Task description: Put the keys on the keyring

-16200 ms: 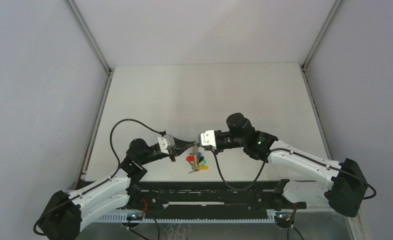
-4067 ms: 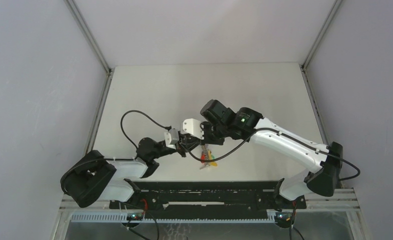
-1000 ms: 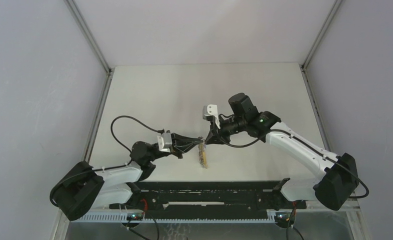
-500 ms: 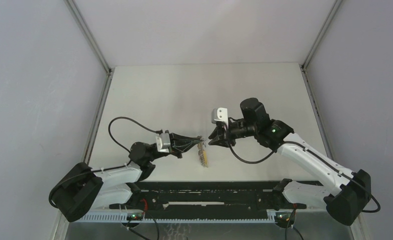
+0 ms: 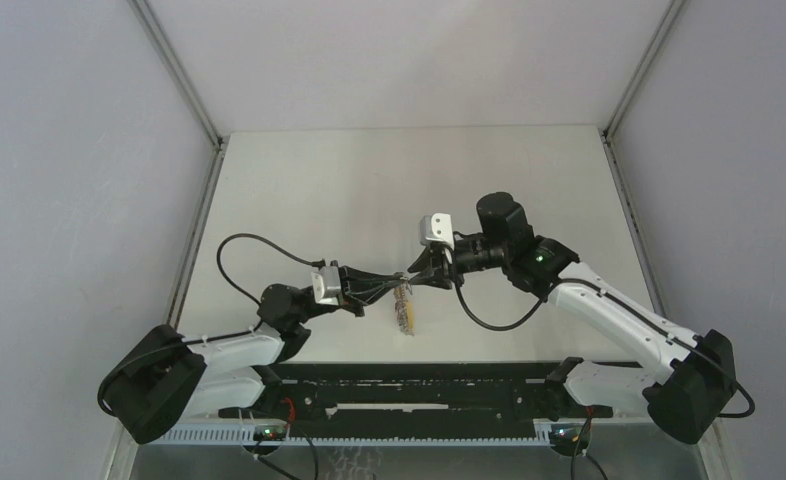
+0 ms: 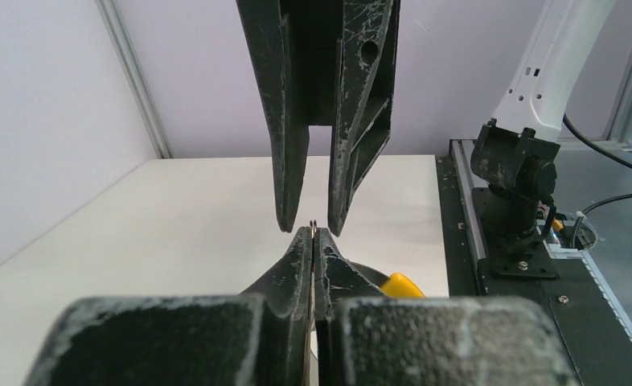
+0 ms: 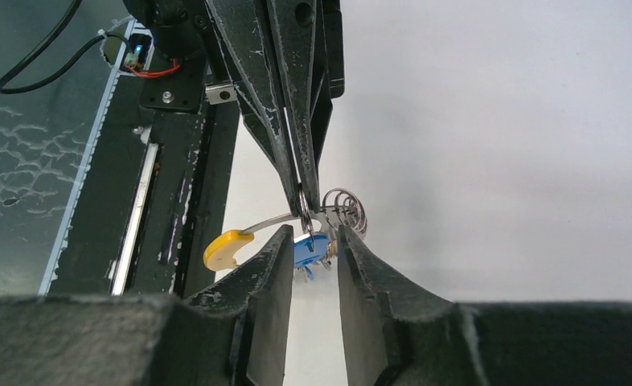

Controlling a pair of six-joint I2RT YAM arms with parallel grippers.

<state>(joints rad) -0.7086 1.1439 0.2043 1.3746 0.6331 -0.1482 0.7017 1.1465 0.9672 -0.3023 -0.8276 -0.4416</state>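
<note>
Now nose to nose at the keyring

My left gripper [image 6: 313, 240] is clamped tight on a thin edge of the keyring [image 7: 345, 207], over the near middle of the table [image 5: 369, 190]. The keys [image 5: 406, 315] dangle in a bunch below the pinch (a blue head [image 7: 311, 251] and a yellow one are all I can pick out up close). The yellow key head [image 7: 225, 250] sticks out towards the near side. My right gripper [image 7: 313, 232] faces in from the right with its fingers slightly parted. Its tips straddle the ring just beside my left tips, and whether they touch it I cannot tell.
</note>
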